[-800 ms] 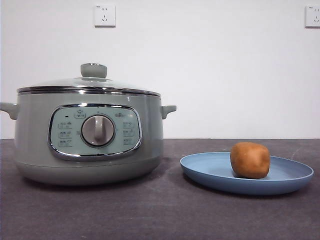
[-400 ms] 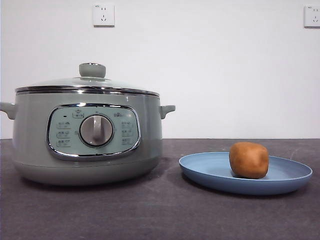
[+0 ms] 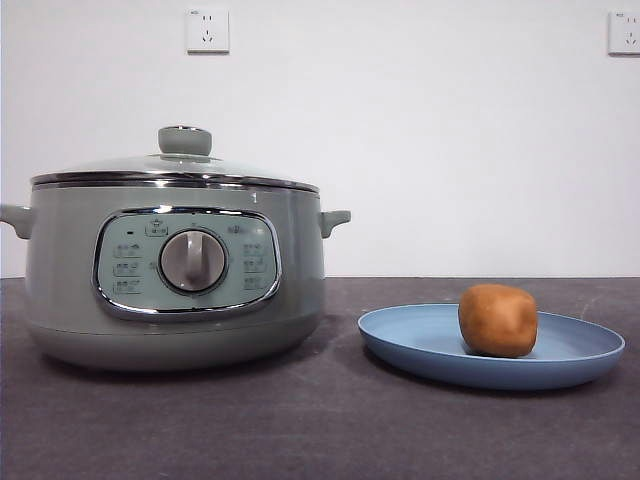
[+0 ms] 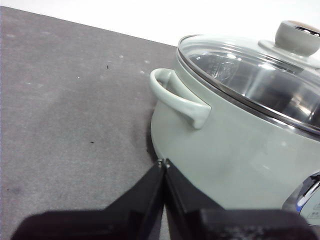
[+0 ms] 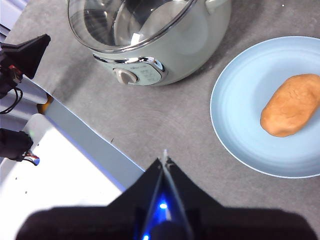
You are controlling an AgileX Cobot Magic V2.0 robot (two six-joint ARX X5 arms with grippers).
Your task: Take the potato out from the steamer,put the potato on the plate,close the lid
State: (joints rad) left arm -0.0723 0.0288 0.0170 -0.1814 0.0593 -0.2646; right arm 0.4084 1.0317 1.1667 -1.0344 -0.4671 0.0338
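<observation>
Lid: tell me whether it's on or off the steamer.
On. The lid sits level on the steamer, chrome rims meeting all round; the left wrist view shows the same.

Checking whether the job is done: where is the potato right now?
The potato lies on the blue plate, at the right of the front view, beside the steamer, whose lid is on.

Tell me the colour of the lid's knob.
Pale sage green, with a chrome top; the lid's knob shows best in the front view.
</observation>
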